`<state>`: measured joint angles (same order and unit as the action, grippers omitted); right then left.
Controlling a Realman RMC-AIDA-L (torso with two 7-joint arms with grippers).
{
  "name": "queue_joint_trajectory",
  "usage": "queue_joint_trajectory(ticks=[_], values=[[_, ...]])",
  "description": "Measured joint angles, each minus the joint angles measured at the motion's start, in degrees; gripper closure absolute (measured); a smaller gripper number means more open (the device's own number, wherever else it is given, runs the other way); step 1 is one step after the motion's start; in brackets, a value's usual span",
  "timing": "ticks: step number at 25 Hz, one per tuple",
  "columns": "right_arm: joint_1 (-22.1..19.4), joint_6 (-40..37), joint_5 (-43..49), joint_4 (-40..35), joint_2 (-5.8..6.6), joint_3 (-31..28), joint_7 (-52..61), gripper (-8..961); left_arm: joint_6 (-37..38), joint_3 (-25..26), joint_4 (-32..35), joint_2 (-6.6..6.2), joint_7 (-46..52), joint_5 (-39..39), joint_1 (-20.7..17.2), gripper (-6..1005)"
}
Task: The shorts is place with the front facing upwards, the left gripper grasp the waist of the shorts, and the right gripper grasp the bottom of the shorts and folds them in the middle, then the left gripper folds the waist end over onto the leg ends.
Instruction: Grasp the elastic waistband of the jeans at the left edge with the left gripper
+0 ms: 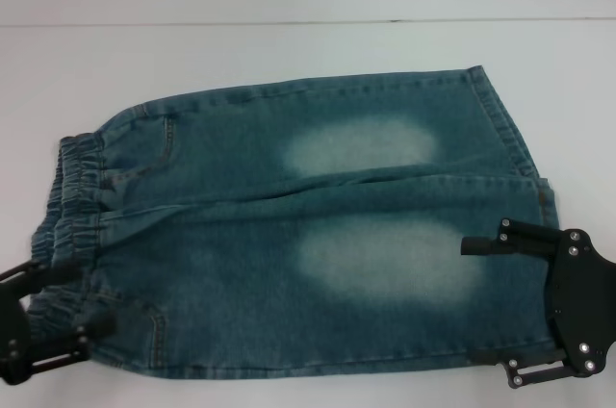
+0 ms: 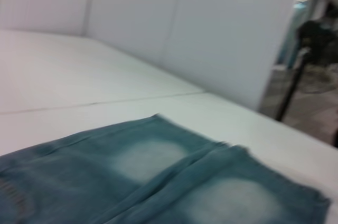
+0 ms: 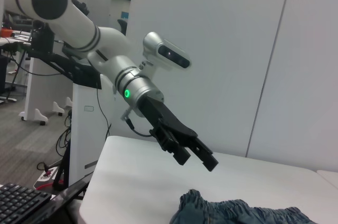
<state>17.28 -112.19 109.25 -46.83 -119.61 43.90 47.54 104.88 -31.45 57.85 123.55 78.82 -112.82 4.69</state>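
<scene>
Lying flat on the white table (image 1: pixel 289 47), the shorts (image 1: pixel 318 235) show the face with the two pale faded patches up, waist to the robot's left, leg openings to its right. No containers on the table.

Left side, head view: the left gripper (image 1: pixel 60 317) sits at the near corner of the waist of the shorts (image 1: pixel 72 225), prongs spread wide, both reaching over the ruffled band. Can't tell if they touch the cloth; nothing clamped.

Middle: a crease runs between the two legs, one patch on each side of it.

Right side: the right gripper (image 1: pixel 486 302) is over the near leg at the bottom of the shorts (image 1: pixel 525 196), fingers wide apart, pointing in over the denim, holding nothing.

Nothing blocks either gripper.

View differences: the left wrist view shows only the denim running out to the hems, the table, a white wall panel (image 2: pixel 222 34) and the room beyond it with a dark stand, no fingers of its own. The right wrist view shows the left gripper from across the table, open above the ruffled waist, plus a keyboard (image 3: pixel 21 200) off the table edge.
</scene>
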Motion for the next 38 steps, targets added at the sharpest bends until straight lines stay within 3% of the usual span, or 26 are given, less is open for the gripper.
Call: queue_joint_trajectory(ticks=[5,20,38], values=[[0.0,0.0,0.0,0.0,-0.01,0.0,-0.4,8,-2.0,0.6,4.0,0.62,2.4,-1.1,-2.1,113],[0.4,-0.3,0.0,-0.9,-0.12,-0.9,0.7,8,-10.3,2.0,4.1,0.51,4.4,-7.6,-1.4,112],[0.6,-0.2,0.0,-0.9,-0.19,-0.4,0.9,9,-13.0,1.3,3.7,0.56,5.7,-12.3,-0.1,113]])
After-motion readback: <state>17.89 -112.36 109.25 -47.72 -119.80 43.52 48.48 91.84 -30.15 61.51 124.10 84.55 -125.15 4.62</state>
